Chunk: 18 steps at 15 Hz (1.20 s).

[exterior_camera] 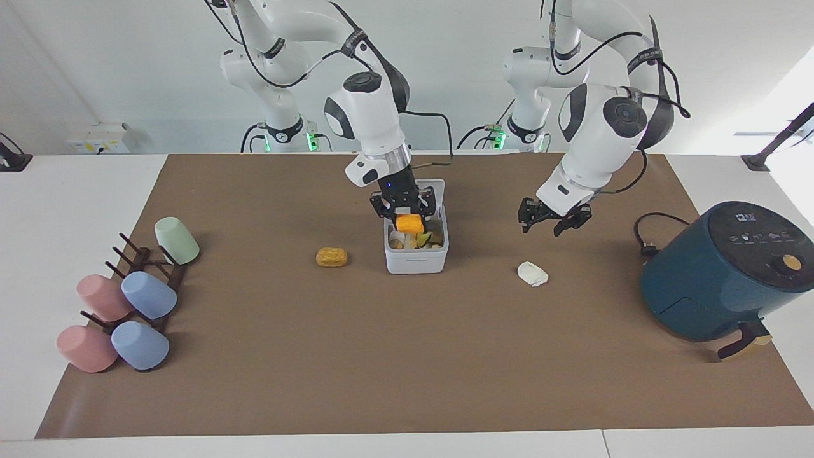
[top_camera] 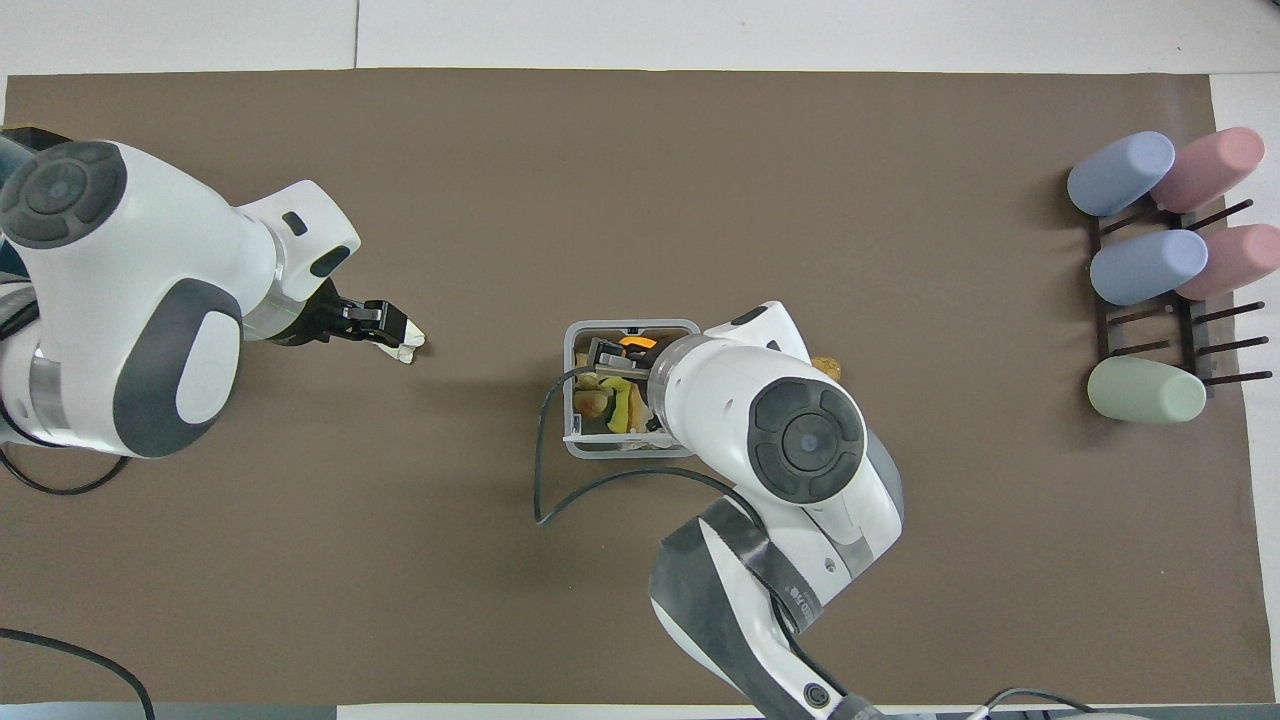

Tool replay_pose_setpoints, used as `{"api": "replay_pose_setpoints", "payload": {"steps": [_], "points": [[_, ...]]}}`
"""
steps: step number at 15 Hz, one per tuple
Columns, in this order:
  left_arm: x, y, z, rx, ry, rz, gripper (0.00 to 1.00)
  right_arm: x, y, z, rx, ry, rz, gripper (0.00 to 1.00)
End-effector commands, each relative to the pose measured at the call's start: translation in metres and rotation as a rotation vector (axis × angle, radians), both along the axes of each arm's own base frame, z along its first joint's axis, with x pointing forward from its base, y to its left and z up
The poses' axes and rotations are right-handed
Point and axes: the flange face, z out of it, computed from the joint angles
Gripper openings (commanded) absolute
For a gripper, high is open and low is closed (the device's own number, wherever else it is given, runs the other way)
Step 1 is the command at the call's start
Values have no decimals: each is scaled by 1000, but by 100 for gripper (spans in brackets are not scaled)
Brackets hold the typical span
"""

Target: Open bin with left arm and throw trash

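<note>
The bin point(exterior_camera: 416, 261) is a small white square box with its lid point(exterior_camera: 437, 191) standing open and scraps inside; it also shows in the overhead view point(top_camera: 571, 350). My right gripper point(exterior_camera: 407, 215) is over the open bin, shut on the orange wedge point(exterior_camera: 409, 224), which also shows in the overhead view point(top_camera: 638, 345). The golden-brown lump point(exterior_camera: 332, 257) lies on the mat beside the bin, toward the right arm's end. The white wad point(exterior_camera: 532, 273) lies toward the left arm's end. My left gripper point(exterior_camera: 551, 220) is open and empty in the air over the mat by the wad point(top_camera: 408, 345).
A dark teal round appliance point(exterior_camera: 722, 273) with a cord stands at the left arm's end. A rack of pastel cups point(exterior_camera: 127, 292) sits at the right arm's end. A brown mat point(exterior_camera: 407, 369) covers the table.
</note>
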Motion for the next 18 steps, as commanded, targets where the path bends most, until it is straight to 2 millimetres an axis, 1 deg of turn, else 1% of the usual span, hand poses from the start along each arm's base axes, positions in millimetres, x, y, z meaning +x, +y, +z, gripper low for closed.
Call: {"api": "replay_pose_setpoints", "payload": {"steps": [1,2,3,4,5,6,8,11,12,13,14,15,16,17,18], "points": [[-15,7,-29,-17,-34,0,100,-9,13,3,11,5,12,0],[-14,14,-35,-15,-25,28,100,-8,13,3,13,6,12,12],[-11,21,-40,-12,-17,74,100,-9,15,4,14,3,16,55],[-9,21,-44,-10,-14,170,100,-9,17,6,16,0,19,100],[-6,21,-51,-13,-23,265,100,-8,18,8,20,-3,20,100],[-2,21,-61,-17,-31,333,100,-6,19,12,23,-6,20,100],[4,20,-80,-20,-33,428,100,-3,18,17,9,5,25,100],[12,20,-101,-29,-36,611,100,11,8,29,-44,32,54,100],[14,20,-109,-32,-33,676,100,18,-2,29,-60,31,74,100],[16,20,-115,-36,-35,727,100,29,-18,27,-73,27,82,100],[16,20,-117,-38,-37,745,99,38,-31,23,-80,27,85,100],[16,20,-117,-37,-34,746,99,46,-50,19,-103,30,99,100],[15,20,-119,-33,-29,749,97,51,-65,15,-129,30,115,100],[11,21,-125,-24,-18,760,94,56,-85,6,-161,34,134,100],[8,22,-129,-21,-11,778,86,60,-104,1,-187,33,155,100]]}}
